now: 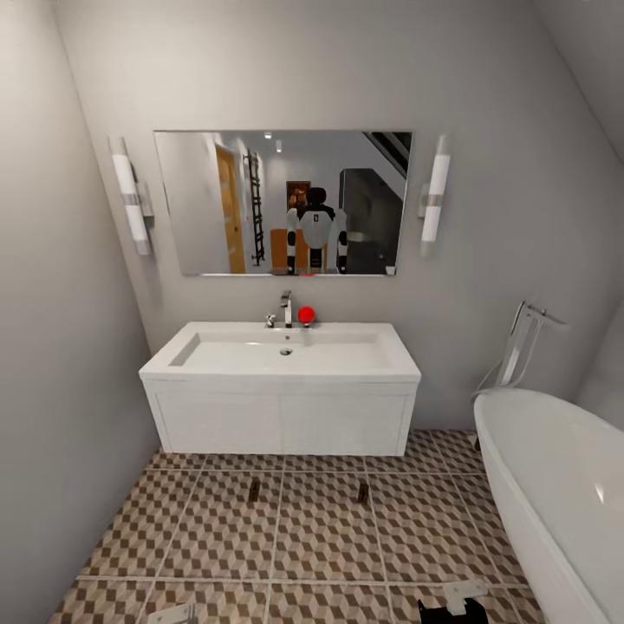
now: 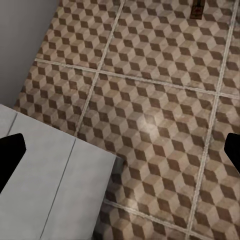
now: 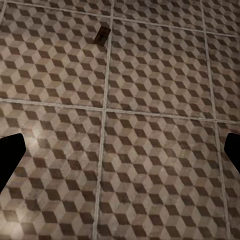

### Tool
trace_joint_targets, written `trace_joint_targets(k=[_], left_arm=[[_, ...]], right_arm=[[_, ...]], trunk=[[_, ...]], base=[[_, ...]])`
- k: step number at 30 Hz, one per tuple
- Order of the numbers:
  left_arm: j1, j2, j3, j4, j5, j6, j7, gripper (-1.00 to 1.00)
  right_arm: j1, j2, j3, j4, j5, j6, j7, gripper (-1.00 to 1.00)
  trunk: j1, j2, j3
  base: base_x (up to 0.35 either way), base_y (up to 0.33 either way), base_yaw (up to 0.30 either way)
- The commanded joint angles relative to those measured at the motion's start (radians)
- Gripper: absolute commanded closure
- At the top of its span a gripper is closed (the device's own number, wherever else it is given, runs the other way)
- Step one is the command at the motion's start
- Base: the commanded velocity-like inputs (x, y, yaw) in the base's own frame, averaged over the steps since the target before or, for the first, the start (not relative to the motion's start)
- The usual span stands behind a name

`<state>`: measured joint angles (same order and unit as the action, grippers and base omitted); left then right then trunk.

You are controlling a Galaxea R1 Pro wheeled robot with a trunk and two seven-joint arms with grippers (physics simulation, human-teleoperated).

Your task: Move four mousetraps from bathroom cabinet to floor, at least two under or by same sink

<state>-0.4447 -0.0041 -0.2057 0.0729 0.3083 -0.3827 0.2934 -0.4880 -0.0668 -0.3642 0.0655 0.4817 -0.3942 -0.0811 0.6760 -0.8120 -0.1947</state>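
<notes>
On the bathroom floor [image 1: 321, 537], just in front of the white sink unit [image 1: 282, 407], lie two mousetraps [image 1: 254, 491] [image 1: 363, 492], well apart; both end effectors, left [image 2: 120, 150] and right [image 3: 120, 150], hang over the tiles with fingers spread and nothing between them; a bathtub [image 1: 555, 485] stands at the right.

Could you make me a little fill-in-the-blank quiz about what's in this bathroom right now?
1. Two mousetraps lie on the patterned ___ in front of the sink.
2. The small ball beside the faucet is coloured ___.
3. Above the sink hangs a ___, reflecting the robot.
4. The white bathtub stands to the sink's ___.

Missing words: floor; red; mirror; right
</notes>
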Motion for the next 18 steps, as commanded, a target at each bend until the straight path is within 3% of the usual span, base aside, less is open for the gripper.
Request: trace_joint_targets(k=[1, 18], left_arm=[[-0.002, -0.001, -0.009, 0.004, 0.006, -0.005, 0.001, -1.00], [-0.002, -0.001, -0.009, 0.004, 0.006, -0.005, 0.001, -1.00]], right_arm=[[-0.002, -0.001, -0.005, 0.005, 0.011, -0.006, -0.008, -1.00], [-0.002, -0.001, -0.005, 0.005, 0.012, -0.006, -0.007, -1.00]], trunk=[[-0.004, 0.006, 0.002], [-0.069, 0.125, 0.055]], base=[[0.000, 0.000, 0.000], [0.000, 0.000, 0.000]])
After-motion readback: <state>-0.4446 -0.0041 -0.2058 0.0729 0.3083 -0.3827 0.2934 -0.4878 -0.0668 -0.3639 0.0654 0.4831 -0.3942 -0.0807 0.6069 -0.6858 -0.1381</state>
